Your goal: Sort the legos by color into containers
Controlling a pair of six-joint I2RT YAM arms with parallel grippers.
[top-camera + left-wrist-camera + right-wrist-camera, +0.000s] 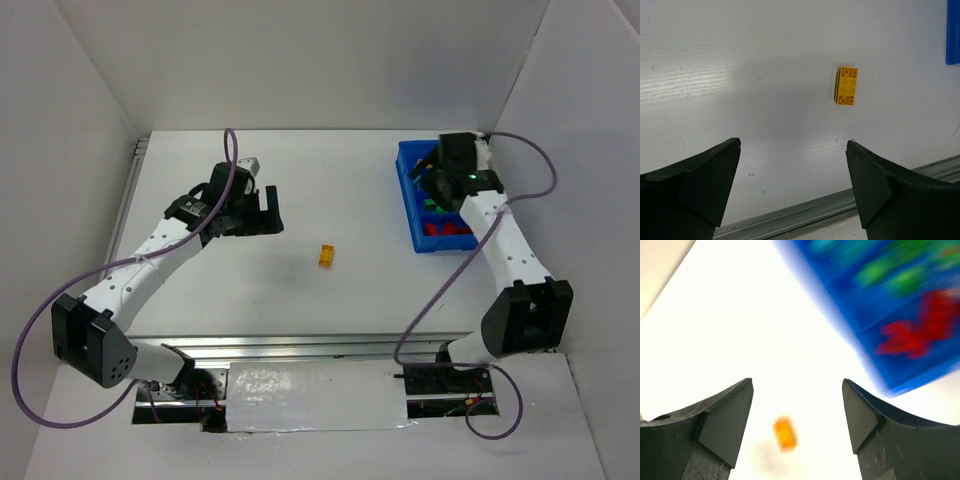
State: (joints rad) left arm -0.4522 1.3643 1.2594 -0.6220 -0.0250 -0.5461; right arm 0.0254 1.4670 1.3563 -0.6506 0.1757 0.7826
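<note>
Closest to my left wrist camera is the left end effector, its two dark fingers spread wide with nothing but bare counter between them. It hangs over the left half of the counter. Ahead of it, toward its right finger, lies one yellow brick, flat with its studs up. From overhead that brick sits alone near the middle, between the two arms and well apart from both. Further right, the right end effector is also parted and empty. It hovers above the blue bin at the far right of the counter. Its own view is badly smeared, but I can make out red bricks in one compartment and green bricks in the next. I cannot tell which compartment holds yellow. I judge the sorting nearly done, with this loose brick the only one I see outside the bin, so the step in hand is fetching it. Next, one end effector needs to travel over the brick, turn to straddle its narrow width, come down and close squarely, or the brick may skid away.
</note>
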